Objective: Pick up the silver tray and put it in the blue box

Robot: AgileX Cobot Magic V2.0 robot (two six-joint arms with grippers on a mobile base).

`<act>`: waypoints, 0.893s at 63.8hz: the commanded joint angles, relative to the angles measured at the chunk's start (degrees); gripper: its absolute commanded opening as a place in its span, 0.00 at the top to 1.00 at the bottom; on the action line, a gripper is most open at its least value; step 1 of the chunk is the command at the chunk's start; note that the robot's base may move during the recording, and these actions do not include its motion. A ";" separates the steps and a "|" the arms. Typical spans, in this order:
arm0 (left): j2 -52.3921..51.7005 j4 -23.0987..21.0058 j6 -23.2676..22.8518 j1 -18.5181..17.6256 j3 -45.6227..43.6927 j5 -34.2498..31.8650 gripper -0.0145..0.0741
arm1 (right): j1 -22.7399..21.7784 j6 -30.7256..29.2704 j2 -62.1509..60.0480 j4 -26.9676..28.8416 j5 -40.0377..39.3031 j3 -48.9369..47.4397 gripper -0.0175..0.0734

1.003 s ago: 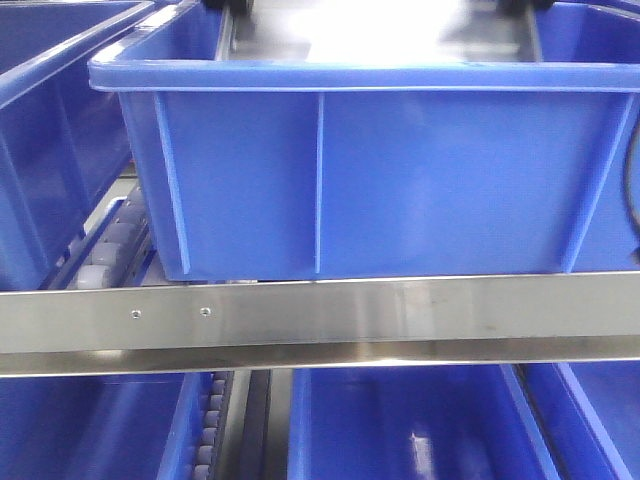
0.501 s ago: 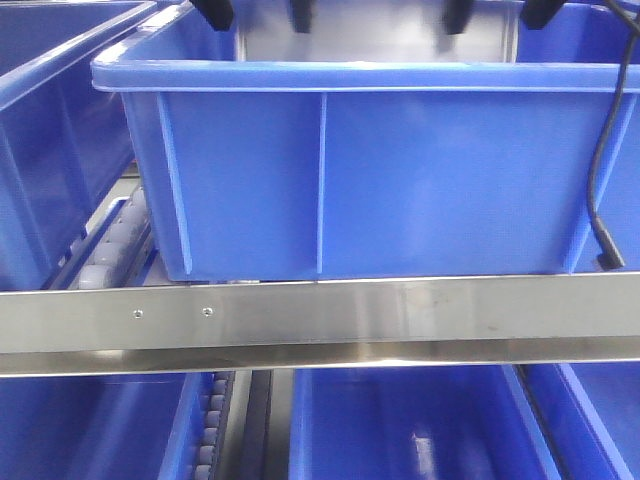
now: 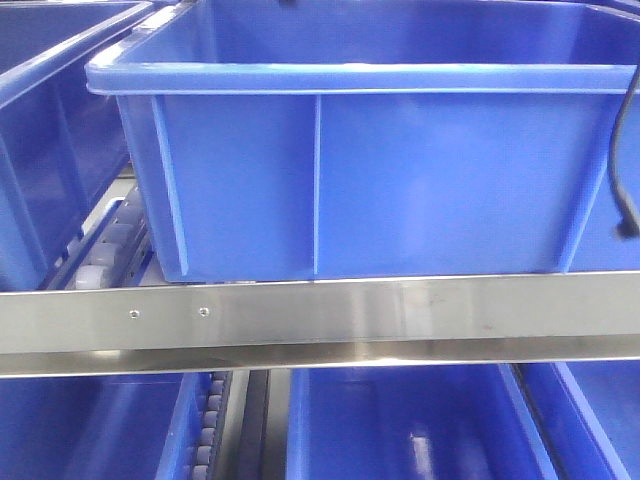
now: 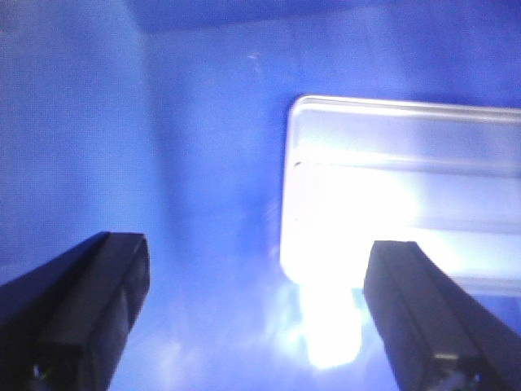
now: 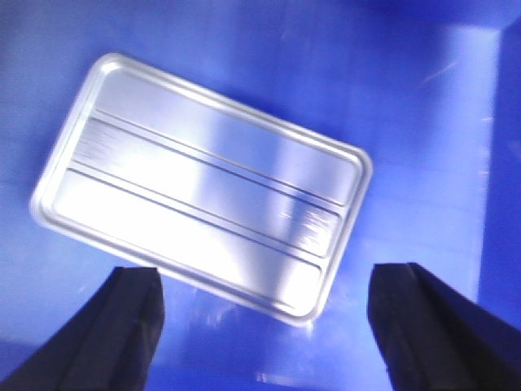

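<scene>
Tray (image 5: pixel 199 183) lies flat on box (image 3: pixel 400 180) floor. Both grippers (image 4: pixel 252 318) (image 5: pixel 264 326) open, empty; to be lifted straight up, walls avoided.

a brushed steel rail (image 3: pixel 320 320) runs straight across the front view, with two small screws (image 3: pixel 168 313) near its left end. more blue crates sit around: one on the left (image 3: pixel 50 130) on the upper level, and others below the rail (image 3: pixel 400 425). a strip of grey rollers (image 3: pixel 110 245) runs back along the left side. a black cable (image 3: pixel 622 160) dangles at the right edge. lighting is bright and glary from overhead.
</scene>
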 commanded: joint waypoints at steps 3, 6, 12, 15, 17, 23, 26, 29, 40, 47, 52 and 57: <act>-7.99 -0.77 4.09 -0.38 -2.06 1.93 0.42 | -0.03 -0.55 -5.90 -0.75 -0.61 -2.26 0.30; -10.03 -1.33 5.55 -0.83 -2.06 3.39 0.47 | -0.03 -0.55 -6.90 -0.75 0.37 -2.26 0.41; -13.78 -1.55 8.28 -2.16 -1.40 5.60 0.59 | -0.03 -0.55 -9.19 -0.75 2.04 -1.78 0.62; -16.02 -1.37 8.85 -2.90 -0.37 6.04 0.65 | -0.03 -0.55 -10.50 -0.75 2.35 -1.01 0.74; -17.81 -1.22 8.85 -3.49 1.01 6.02 0.71 | -0.03 -0.55 -11.77 -0.75 2.35 -0.02 0.76; -22.44 -0.69 8.85 -4.78 6.44 4.47 0.83 | -0.03 -0.74 -15.79 -0.75 1.60 4.12 0.75; -25.32 -0.53 8.73 -5.21 10.36 2.52 0.82 | -0.03 -1.04 -18.30 -0.87 0.65 7.23 0.75; -28.74 -0.53 8.31 -5.44 14.87 0.03 0.82 | -0.03 -1.42 -21.47 -0.87 -0.66 11.45 0.75; -40.07 -0.88 7.17 -5.44 33.14 -10.03 0.83 | -0.03 -2.01 -33.23 -0.87 -9.07 27.95 0.75; -47.50 -0.88 7.17 -5.44 45.33 -17.31 0.83 | -0.03 -2.28 -41.78 -0.87 -16.44 39.30 0.75; -52.63 -0.88 7.17 -5.44 52.32 -22.06 0.83 | -0.03 -3.47 -47.54 -0.87 -20.86 46.65 0.75; -58.50 -1.12 7.17 -5.44 58.09 -26.54 0.83 | 0.02 -5.02 -54.28 -0.87 -24.49 53.56 0.75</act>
